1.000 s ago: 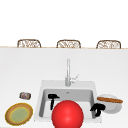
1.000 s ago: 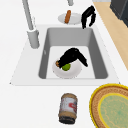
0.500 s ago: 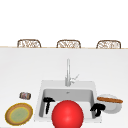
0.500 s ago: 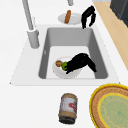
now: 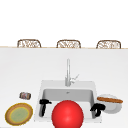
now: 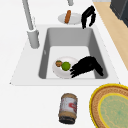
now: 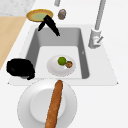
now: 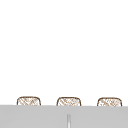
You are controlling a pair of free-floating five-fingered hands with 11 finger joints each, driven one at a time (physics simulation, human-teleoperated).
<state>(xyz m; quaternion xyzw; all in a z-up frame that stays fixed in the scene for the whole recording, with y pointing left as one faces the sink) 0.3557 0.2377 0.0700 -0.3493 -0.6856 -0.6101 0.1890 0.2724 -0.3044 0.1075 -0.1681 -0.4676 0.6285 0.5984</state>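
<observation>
White table surface (image 5: pixel 30 75) surrounds a steel sink (image 6: pixel 47 45) with a tall faucet (image 5: pixel 67 72); three woven chair backs stand behind.

The left hand (image 6: pixel 86 66) reaches down into the basin near its left end, fingers extended and only loosely bent, fingertips above and to the left of a white bowl (image 6: pixel 58 72) on the sink floor. The bowl holds a green fruit (image 6: pixel 66 66) and a small brown item (image 6: pixel 58 63). The fingers enclose nothing; they do not touch the rim.

The right hand (image 7: pixel 20 68) hangs idle over the sink's right edge, fingers curled, holding nothing, just beside a white plate (image 7: pixel 25 110) carrying a baguette (image 7: pixel 53 105).

A jar (image 6: pixel 67 108) lies on its side on the table left of the sink, near a yellow-rimmed woven plate (image 6: pixel 112 107). A red ball (image 5: pixel 67 114) sits in the front view's foreground.

Risk, as judged: a push on the bowl's rim by straight fingers could tip or slide it and roll the fruit out into the basin.
</observation>
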